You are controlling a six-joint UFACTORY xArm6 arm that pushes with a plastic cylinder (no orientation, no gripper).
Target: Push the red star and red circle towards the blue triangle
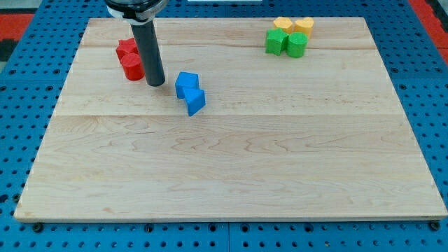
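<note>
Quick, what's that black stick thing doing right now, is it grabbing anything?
My tip: no gripper, just a rod, so it holds nothing. It stands between the red blocks on the view's left and the blue blocks on the right, right beside the red ones.

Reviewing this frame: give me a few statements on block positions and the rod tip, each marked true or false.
1. My tip sits between the red blocks and the blue blocks. True.
2. The two red blocks are far apart. False: they touch.
3. The yellow blocks lie at the view's top right, beside the green blocks. True.
4. The blue blocks are at the board's bottom edge. False: they lie in its upper left part.
</note>
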